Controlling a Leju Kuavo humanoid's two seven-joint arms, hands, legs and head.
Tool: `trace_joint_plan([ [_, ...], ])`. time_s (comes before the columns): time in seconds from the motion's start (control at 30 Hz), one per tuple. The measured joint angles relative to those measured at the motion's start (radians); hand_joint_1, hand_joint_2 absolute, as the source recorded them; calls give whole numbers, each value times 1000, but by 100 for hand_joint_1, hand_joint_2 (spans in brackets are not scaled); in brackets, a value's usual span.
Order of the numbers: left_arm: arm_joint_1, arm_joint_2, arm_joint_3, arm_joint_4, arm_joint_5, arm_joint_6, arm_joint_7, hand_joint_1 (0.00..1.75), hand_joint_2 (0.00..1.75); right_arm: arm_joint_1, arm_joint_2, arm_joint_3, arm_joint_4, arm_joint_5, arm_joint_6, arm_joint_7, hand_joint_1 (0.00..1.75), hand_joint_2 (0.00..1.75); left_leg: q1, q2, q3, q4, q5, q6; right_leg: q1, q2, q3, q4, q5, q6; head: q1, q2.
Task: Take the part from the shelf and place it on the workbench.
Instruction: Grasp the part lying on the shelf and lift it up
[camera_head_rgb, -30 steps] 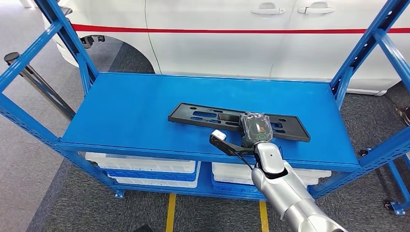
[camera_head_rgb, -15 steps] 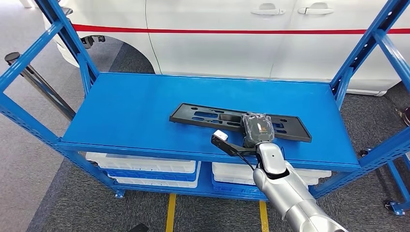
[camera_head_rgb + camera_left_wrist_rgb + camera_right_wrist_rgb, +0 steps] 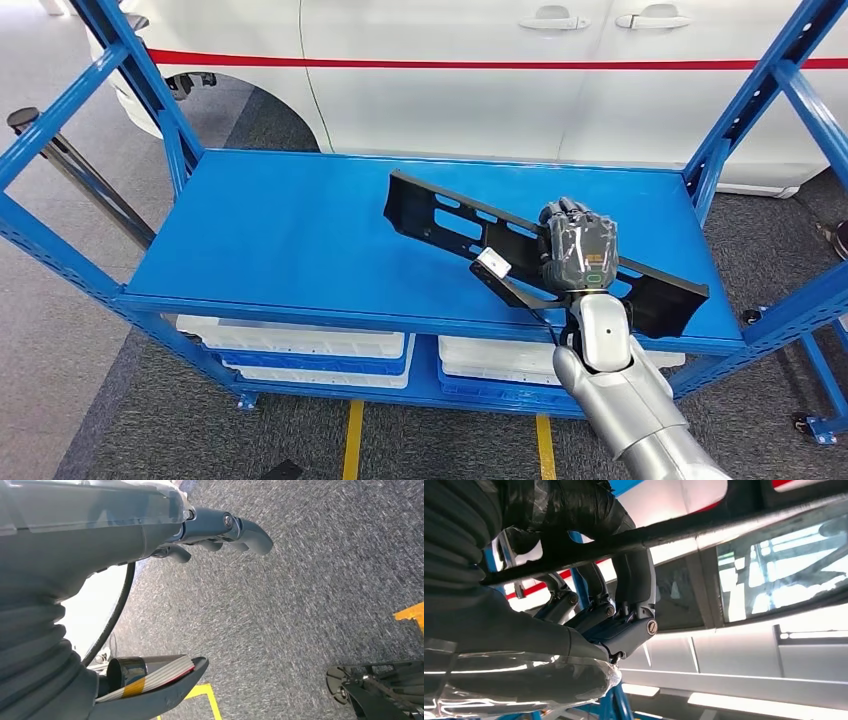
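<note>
A long black plastic part (image 3: 450,222) with slots hangs tilted above the blue shelf deck (image 3: 280,235). My right hand (image 3: 577,250) grips it near its middle, with its left end raised and its right end low near the deck's front right. In the right wrist view the part (image 3: 734,527) shows as a dark bar that my fingers (image 3: 624,610) wrap around. My left hand (image 3: 220,530) hangs over grey carpet with its fingers loosely apart and holds nothing.
Blue shelf uprights (image 3: 745,100) stand at both sides of the deck. A white car with a red stripe (image 3: 480,63) is parked close behind. White and blue bins (image 3: 300,350) sit on the lower level. Yellow floor lines (image 3: 352,440) run under the shelf.
The part lay flat on the deck under my right hand. It has since come up off the deck, tilted and swung to the right in my grip.
</note>
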Motion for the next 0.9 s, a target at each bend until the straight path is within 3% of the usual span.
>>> trace_joint_plan([
  [0.43,-1,0,6,0,0,1,6,0,175,94,-69,-137,-300,94,-38,-19,175,175,0,0,-1,0,0,0,0,0,-1,0,0,0,0,0],
  [0.9,-2,5,7,0,-1,0,3,0,175,140,-100,-164,-374,101,-38,-19,175,175,-1,0,-2,5,-2,4,-2,0,-1,-1,1,2,0,0],
])
